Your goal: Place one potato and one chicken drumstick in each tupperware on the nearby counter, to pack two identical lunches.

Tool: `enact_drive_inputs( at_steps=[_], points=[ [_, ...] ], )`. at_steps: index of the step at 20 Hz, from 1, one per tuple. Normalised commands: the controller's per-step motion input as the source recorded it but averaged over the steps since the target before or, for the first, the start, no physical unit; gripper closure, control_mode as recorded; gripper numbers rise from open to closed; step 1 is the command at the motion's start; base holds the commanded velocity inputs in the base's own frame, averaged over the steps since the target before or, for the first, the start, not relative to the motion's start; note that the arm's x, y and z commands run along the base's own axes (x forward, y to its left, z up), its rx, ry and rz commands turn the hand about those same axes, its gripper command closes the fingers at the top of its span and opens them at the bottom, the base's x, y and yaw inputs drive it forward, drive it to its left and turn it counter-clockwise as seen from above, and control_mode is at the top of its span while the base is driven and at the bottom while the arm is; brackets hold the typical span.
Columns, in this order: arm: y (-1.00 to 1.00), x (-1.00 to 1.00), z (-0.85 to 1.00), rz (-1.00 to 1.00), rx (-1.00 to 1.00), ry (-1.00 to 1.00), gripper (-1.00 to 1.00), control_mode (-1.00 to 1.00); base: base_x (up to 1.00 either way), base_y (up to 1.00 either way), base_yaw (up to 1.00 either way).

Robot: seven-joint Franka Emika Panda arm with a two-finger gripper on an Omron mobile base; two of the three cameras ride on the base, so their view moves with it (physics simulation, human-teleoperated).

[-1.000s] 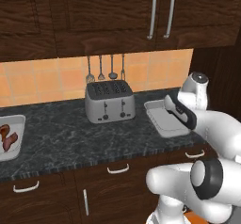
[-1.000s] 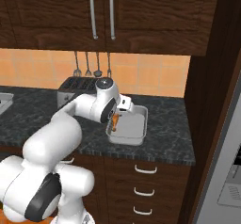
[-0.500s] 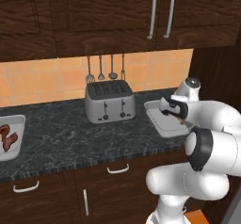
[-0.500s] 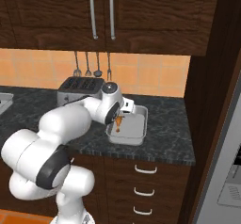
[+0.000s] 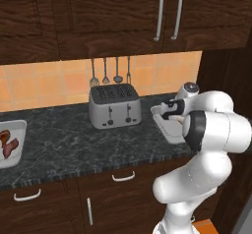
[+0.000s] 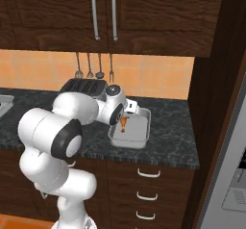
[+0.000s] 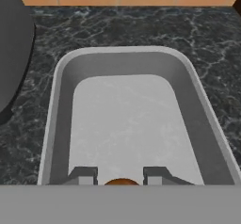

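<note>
A pale grey-white tupperware (image 6: 138,135) lies on the dark speckled counter (image 6: 169,135) to the right of the toaster. My gripper (image 6: 124,117) hangs over its near-left part, shut on an orange chicken drumstick (image 6: 123,124) that dangles just above the tray floor. In the hand view the tupperware (image 7: 123,119) lies below with a bare floor. The drumstick's rounded top (image 7: 121,182) peeks up between my fingertips (image 7: 84,175). From the left base view my gripper (image 5: 170,114) sits over the tupperware (image 5: 169,131), which my arm half hides. One potato is in view in the tray at the far left.
A silver four-slot toaster (image 5: 114,105) stands left of the tupperware, with utensils hanging on the orange tiles behind it. A second pale tray (image 5: 11,149) with reddish-brown pieces lies at the counter's far left. Dark cabinets hang overhead, and a tall dark panel bounds the counter's right end.
The arm has swung upward and its elbow has risen. The gripper has carried the drumstick slightly to the right, from the tupperware's edge to over its inside.
</note>
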Motion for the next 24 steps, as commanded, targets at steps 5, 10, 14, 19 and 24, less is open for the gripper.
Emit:
enact_drive_inputs(
  at_steps=[5, 10, 14, 19, 24],
  points=[
    [0.00, 0.27, -0.30, 0.00, -0.03, 0.00, -1.00, -1.00, 0.00, 0.00, 0.00],
    [-0.05, 0.22, -0.22, 0.00, -0.02, 0.00, -1.00, -1.00, 0.00, 0.00, 0.00],
    [-0.32, 0.00, 0.35, 0.00, 0.08, -0.01, -1.00, -1.00, 0.00, 0.00, 0.00],
    [-0.28, -0.09, 0.99, 0.01, 0.22, 0.07, -1.00, -1.00, 0.00, 0.00, 0.00],
    [-0.06, -0.63, 0.92, 0.01, 0.04, 0.22, -1.00, -1.00, 0.00, 0.00, 0.00]
  ],
)
